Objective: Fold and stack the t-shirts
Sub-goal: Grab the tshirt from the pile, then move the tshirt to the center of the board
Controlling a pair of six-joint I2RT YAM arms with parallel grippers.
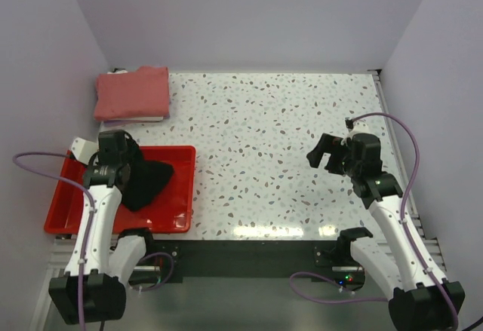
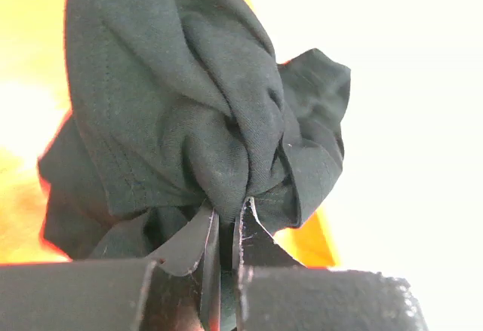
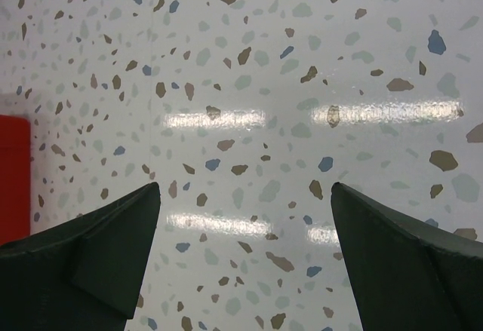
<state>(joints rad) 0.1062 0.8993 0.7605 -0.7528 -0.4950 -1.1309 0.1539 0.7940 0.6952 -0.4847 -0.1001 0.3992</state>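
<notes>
**Top view:** Red tray (image 1: 60, 214) sat at near-left edge of the speckled table (image 1: 264, 120), partly under the L arm. Black t-shirt (image 1: 151, 184) hung bunched over it, towards the tray's right half, w/ the left gripper (image 1: 127, 171) right on the cloth's left side. Fingertips were hidden under the wrist housing here. Pink t-shirt (image 1: 132, 93) was folded roughly rectangular at the far-left corner, well apart from the tray, w/ a thin pale strip showing under its near edge; couldn't tell what. Right gripper (image 1: 321, 154) hung over bare table on the right side, nothing near it. Purple cables looped beside both arms.

**L wrist:** Left gripper (image 2: 226, 214) had its jaws pressed nearly together, pinching a gathered fold of the black t-shirt (image 2: 196, 105). Cloth fanned out from the pinch and blocked most of the frame. Stitched seam ran down its left part. Tray (image 2: 313, 244) showed only as blown-out orange-red slivers round the fabric; bkgd overexposed.

**R wrist:** Right gripper (image 3: 245, 188) had fingers spread wide, nothing between them, only table (image 3: 264, 82) below w/ light glare. Red tray (image 3: 11, 180) edge cut off at the left border.
</notes>
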